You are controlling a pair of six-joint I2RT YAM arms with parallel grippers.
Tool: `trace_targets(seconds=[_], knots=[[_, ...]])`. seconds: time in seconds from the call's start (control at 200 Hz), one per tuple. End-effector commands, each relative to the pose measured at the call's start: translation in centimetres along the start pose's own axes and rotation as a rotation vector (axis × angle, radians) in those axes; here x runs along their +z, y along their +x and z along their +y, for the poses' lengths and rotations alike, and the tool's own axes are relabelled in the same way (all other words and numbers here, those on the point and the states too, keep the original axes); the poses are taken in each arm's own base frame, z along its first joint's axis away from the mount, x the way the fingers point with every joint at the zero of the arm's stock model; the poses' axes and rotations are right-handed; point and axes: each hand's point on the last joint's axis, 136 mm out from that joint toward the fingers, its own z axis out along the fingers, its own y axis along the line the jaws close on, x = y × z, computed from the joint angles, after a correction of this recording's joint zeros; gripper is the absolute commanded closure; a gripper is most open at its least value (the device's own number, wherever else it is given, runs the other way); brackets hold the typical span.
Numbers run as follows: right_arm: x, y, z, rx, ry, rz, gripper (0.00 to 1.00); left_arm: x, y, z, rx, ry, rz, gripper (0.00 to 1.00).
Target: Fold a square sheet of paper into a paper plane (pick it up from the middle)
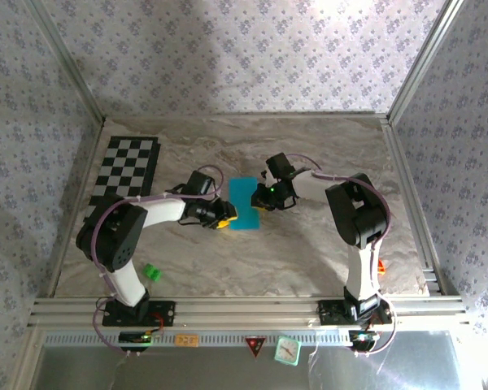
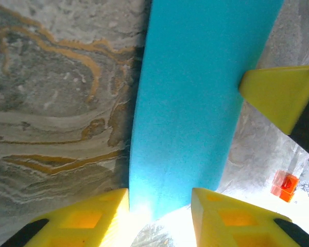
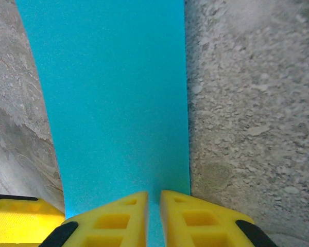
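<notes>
On the marbled worktop (image 1: 309,252), the right gripper (image 3: 153,198) was over a thin cyan-blue paper sheet (image 1: 246,203), jaws nearly closed; the left gripper (image 2: 159,195) had its jaws apart astride it.

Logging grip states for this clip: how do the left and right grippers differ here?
Left gripper has its jaws partly open, with the paper's end between them; right gripper has its jaws almost closed over the paper. In the top view, the left gripper meets the paper's near left corner, the right gripper its right edge. Both have yellow fingers and sit low at the paper.
</notes>
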Motion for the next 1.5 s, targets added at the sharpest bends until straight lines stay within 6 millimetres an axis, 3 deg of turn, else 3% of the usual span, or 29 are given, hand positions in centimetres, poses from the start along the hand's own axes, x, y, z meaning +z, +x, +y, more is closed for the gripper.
trace_targets(seconds=[0.0, 0.41, 0.795, 1.394, 1.484, 1.494], knots=[[1.2, 2.0, -3.8, 0.059, 0.118, 0.074, 0.82, 0.0, -0.2, -1.9, 0.032, 0.056, 0.013, 0.63], [1.2, 1.8, -3.7, 0.057, 0.113, 0.066, 0.82, -0.4, -2.7, -2.8, 0.032, 0.125, -0.016, 0.61], [1.0, 1.2, -2.8, 0.051, 0.083, 0.049, 0.82, 0.0, -5.9, -2.8, 0.035, 0.149, -0.024, 0.75], [0.4, -0.1, -1.1, 0.024, 0.018, -0.002, 0.8, 0.4, -5.6, -2.1, 0.024, 0.153, -0.015, 0.88], [-0.1, -0.6, -0.1, 0.003, -0.017, -0.024, 0.8, 0.3, -5.6, -2.0, 0.023, 0.152, -0.018, 0.92], [0.1, 0.1, -0.7, 0.01, -0.01, -0.009, 0.8, 0.3, -5.6, -2.1, 0.023, 0.152, -0.019, 0.93]])
